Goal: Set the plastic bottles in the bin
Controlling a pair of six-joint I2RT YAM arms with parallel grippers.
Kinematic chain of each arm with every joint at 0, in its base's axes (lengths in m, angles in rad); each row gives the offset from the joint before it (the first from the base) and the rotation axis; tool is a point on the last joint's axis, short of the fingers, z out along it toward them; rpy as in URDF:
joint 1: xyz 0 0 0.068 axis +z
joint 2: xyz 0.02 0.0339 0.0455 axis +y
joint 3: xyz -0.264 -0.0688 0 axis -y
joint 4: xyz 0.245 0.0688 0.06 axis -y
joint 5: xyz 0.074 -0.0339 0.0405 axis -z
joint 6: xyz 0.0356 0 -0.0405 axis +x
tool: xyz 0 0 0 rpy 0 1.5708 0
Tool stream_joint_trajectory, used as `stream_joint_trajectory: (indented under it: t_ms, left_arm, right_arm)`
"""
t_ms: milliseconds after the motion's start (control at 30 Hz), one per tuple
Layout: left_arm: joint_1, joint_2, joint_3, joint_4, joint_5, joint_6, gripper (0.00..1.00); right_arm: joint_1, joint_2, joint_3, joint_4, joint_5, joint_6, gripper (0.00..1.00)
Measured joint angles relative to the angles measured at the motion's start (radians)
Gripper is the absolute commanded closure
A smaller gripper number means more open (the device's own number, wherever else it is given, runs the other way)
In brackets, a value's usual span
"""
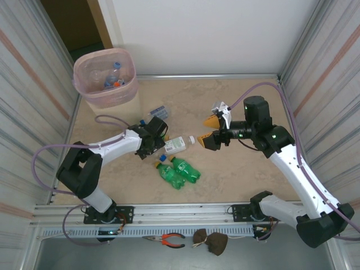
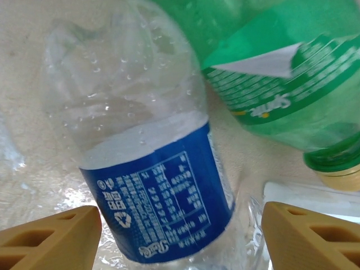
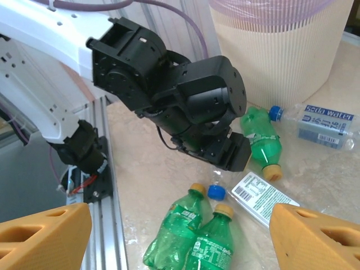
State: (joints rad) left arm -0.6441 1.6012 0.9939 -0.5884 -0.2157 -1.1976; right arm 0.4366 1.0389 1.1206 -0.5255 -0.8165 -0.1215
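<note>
Left gripper [image 2: 180, 242] is low at the table's [image 1: 236, 174] middle, jaws wide around a clear water bottle [image 2: 157, 214], not yet pinching it. A green bottle [image 2: 270, 73] lies against it, so closing could snag both, or the thin plastic could squirt out. Right gripper [image 1: 208, 130] hangs wide and empty. Bin [image 1: 109, 98] stands at the far left corner, well apart
</note>
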Motion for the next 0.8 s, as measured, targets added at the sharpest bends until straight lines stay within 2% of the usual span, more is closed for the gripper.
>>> stream_joint_trajectory:
  t_ms: [467,800]
  left_arm:
    - [-0.014,0.003,-0.077,0.030,0.025,-0.090,0.25]
    - [-0.024,0.000,-0.122,0.063,0.024,-0.098,0.35]
  right_arm:
    - [-0.007,-0.006,-0.012,-0.005,0.000,0.000,0.18]
    - [-0.007,-0.006,-0.012,-0.007,0.000,0.000,0.19]
